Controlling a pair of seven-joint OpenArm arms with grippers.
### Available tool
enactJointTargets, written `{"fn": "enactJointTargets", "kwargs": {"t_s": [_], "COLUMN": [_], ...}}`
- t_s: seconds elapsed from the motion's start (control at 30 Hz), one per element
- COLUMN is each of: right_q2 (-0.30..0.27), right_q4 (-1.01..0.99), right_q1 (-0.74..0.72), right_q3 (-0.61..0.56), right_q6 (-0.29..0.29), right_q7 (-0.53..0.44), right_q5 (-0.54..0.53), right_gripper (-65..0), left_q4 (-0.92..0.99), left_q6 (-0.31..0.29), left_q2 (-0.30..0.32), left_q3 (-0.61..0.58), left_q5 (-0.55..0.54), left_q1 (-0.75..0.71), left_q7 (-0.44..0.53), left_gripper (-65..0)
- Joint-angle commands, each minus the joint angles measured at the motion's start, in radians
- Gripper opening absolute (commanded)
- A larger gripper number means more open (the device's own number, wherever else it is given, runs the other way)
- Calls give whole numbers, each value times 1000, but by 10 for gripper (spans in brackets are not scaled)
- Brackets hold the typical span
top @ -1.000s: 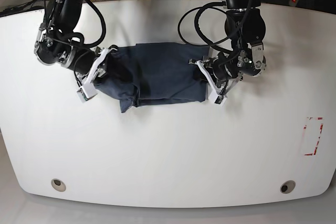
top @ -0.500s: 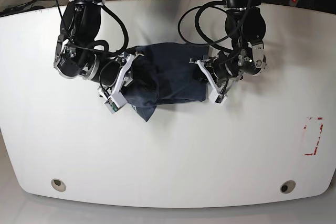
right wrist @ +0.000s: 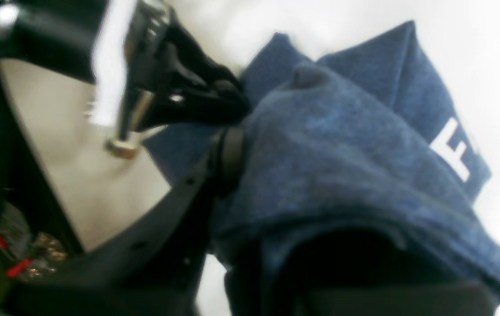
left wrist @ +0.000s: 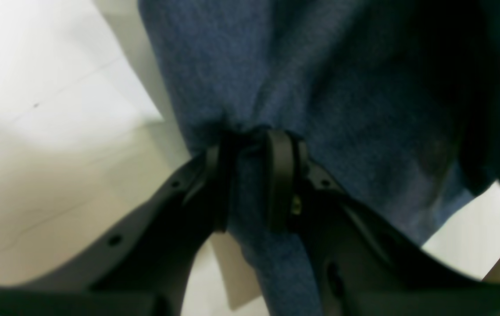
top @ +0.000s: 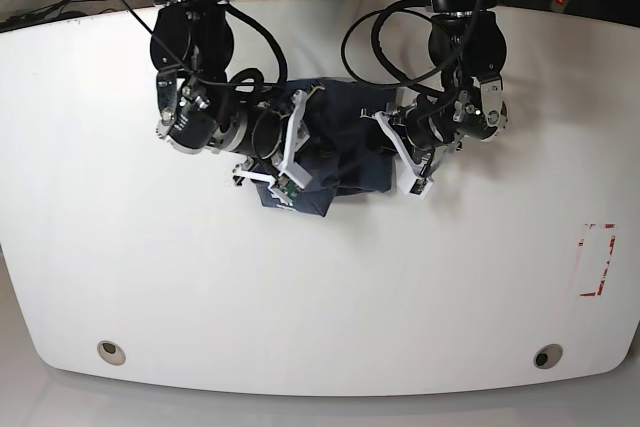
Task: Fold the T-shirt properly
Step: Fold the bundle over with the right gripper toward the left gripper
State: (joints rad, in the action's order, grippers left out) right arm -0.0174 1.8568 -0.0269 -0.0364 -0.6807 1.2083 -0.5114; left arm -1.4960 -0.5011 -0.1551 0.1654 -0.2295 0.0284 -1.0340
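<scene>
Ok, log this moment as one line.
fold underway | left gripper shut on T-shirt | right gripper shut on T-shirt

Both arms reach inward over the middle, the left tool (left wrist: 250, 184) and right tool (right wrist: 232, 131) each clamped on cloth.

White table (top: 320, 287); bunched navy T-shirt (top: 345, 152) on it; red-marked rectangle (top: 597, 259) near edge.
</scene>
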Motion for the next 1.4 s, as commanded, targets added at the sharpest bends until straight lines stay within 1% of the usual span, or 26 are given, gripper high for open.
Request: {"fn": "enactJointTargets", "kwargs": {"t_s": [0.0, 0.03, 0.07, 0.1, 0.13, 0.17, 0.23, 0.27, 0.3, 0.37, 0.47, 0.6, 0.7, 0.77, 0.87, 0.93, 0.97, 1.03, 1.1, 1.13, 1.23, 1.27, 1.33, 1.37], "right_q2": [18, 24, 29, 30, 30, 30, 30, 30, 30, 27, 26, 20, 15, 15, 17, 17, 17, 17, 17, 15, 12, 10, -5, -8], "right_q4": [27, 33, 34, 39, 48, 59, 82, 93, 99, 113, 116, 117, 137, 151, 149, 152, 152, 154, 154, 154, 154, 154, 154, 154], "right_q1": [-28, -35, -37, -37, -40, -40, -40, -40, -38, -38, -38, -40, -41, -34, -31, -29, -21, -14, -9, -5, 9, 17, 23, 25], "right_q3": [-32, -47, -61, -70, -84, -96, -122, -141, -152, -198, -227, -224, -224, -225, -228, -230, -227, -218, -181, -144, -58, 0, 77, 126], "right_q6": [-4, -4, -4, -4, -4, -4, -4, -4, -4, -7, -9, -15, -17, -17, -17, -17, -17, -17, -17, -17, -17, -17, -17, -17], "right_q7": [-28, -28, -28, -28, -28, -28, -28, -28, -28, -28, -28, -28, -32, -61, -84, -84, -84, -87, -89, -89, -87, -87, -87, -84], "right_q5": [60, 96, 125, 144, 173, 196, 225, 241, 250, 265, 271, 264, 262, 261, 261, 261, 256, 233, 196, 156, 55, -10, -88, -143], "right_gripper": [-485, -412, -354, -312, -241, -192, -111, -82, -71, -68, -68, -68, -68, -68, -68, -68, -68, -68, -68, -68, -68, -68, -68, -68], "left_q4": [-4, -5, -7, -7, -7, -7, -7, -7, -7, -7, -10, -10, -13, -13, -19, -41, -50, -58, -56, -56, -56, -56, -56, -58], "left_q6": [-3, -3, -3, -3, -3, -3, -3, -3, -3, -3, -5, -5, -5, -5, -5, -5, -5, -5, -5, -5, -5, -5, -5, -5], "left_q2": [-2, -2, -2, -2, -2, -2, -2, -2, -2, -2, -2, -2, -2, -2, -2, 21, 42, 82, 124, 156, 208, 237, 269, 288], "left_q3": [0, 1, 1, 1, 1, 1, 1, 1, 3, 4, 4, 13, 75, 138, 194, 221, 234, 253, 262, 265, 270, 276, 290, 294], "left_q5": [22, 22, 22, 22, 22, 22, 22, 22, 22, 20, 15, -60, -121, -179, -252, -301, -334, -387, -440, -479, -542, -555, -558, -560], "left_q1": [0, 0, 0, 0, 0, 0, 0, 0, 0, 0, 3, 5, 8, 17, 23, 25, 25, 25, 25, 25, 21, 21, 12, 6], "left_q7": [-38, -38, -38, -38, -38, -38, -38, -38, -38, -38, -38, -36, -36, -36, -39, -39, -39, -39, -42, -42, -42, -42, -42, -42], "left_gripper": [-529, -529, -529, -529, -529, -529, -529, -529, -529, -529, -529, -529, -529, -529, -529, -529, -529, -529, -529, -529, -529, -529, -529, -529]}}
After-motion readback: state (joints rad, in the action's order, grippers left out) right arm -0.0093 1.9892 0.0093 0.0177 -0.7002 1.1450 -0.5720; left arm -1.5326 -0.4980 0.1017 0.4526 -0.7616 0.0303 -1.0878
